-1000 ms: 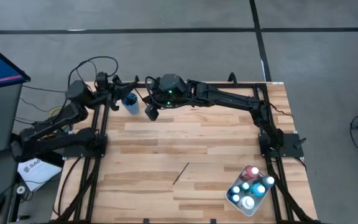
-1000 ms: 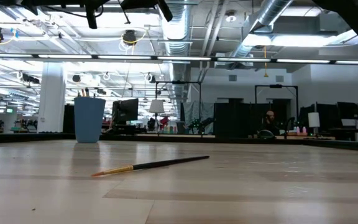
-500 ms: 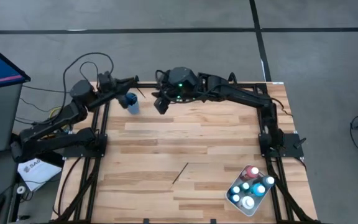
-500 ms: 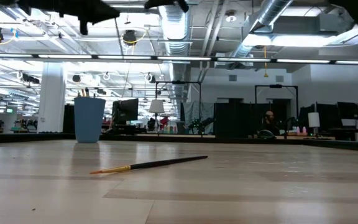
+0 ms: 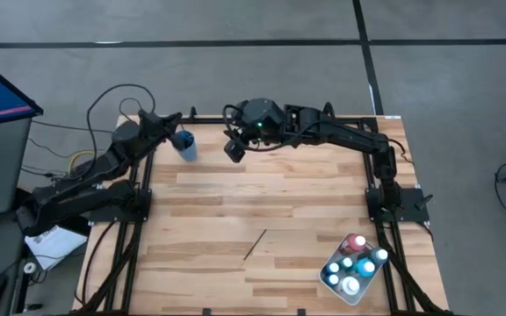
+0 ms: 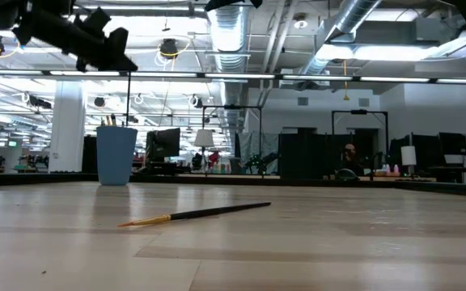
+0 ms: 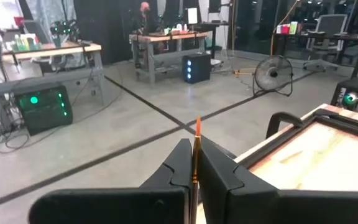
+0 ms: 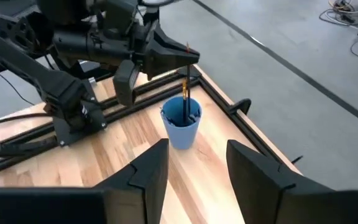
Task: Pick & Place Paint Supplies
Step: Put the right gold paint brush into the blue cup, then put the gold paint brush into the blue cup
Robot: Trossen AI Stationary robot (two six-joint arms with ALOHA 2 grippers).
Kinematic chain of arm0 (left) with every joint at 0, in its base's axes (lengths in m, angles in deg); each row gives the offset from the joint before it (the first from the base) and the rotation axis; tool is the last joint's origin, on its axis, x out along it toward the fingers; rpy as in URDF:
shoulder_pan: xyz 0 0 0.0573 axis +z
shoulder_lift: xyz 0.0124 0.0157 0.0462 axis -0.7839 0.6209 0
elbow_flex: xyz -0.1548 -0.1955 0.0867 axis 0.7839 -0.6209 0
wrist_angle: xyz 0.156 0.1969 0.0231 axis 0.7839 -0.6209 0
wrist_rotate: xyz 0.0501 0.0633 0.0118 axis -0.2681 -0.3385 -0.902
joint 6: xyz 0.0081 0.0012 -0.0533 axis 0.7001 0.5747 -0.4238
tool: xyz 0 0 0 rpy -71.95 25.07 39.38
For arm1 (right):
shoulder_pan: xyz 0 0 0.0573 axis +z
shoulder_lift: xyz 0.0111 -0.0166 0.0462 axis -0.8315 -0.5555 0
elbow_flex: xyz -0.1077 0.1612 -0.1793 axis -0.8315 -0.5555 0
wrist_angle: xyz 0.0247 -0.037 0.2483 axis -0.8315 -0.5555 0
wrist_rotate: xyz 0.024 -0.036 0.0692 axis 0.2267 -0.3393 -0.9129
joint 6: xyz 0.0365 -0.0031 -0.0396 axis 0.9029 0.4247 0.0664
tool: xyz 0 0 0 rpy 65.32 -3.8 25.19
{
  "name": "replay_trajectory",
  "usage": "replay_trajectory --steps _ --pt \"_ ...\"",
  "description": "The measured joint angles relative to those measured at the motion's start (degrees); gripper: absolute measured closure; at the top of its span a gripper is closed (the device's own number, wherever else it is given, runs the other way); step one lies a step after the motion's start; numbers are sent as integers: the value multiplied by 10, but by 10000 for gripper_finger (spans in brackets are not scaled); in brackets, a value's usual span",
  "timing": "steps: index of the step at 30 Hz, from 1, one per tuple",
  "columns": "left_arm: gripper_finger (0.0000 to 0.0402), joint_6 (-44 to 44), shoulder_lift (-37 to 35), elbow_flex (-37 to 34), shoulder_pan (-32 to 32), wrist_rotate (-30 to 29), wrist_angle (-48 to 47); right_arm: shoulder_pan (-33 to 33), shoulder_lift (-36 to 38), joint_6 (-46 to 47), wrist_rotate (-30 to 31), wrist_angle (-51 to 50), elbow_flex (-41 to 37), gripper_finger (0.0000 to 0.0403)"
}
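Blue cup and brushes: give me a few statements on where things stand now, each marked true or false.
1. The left gripper holds a paintbrush upright over the blue cup. True.
2. The right gripper grips a brush. False: it is open and holds nothing.
3. One brush lies loose on the table. True.
4. The paint bottles stand in the cup. False: they sit in the white tray.

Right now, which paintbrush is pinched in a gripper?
The paintbrush in the left gripper, hanging upright over the blue cup. The loose brush lies flat mid-table, untouched; the right gripper is open and empty.
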Motion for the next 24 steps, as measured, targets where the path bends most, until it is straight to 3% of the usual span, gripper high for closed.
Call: replay_trajectory --steps 7,12,19,24 --pt "398 -12 0 -51 2 -5 29 0 0 0 0 -42 0 251" --pt "384 -10 0 -53 2 -25 30 0 0 0 -1 -85 -10 229" --pt "314 -10 0 -53 -5 -13 30 4 -2 2 -44 -99 -88 159" --pt "257 -29 -1 -53 -16 -10 29 23 -2 -56 -93 -77 -156 146"
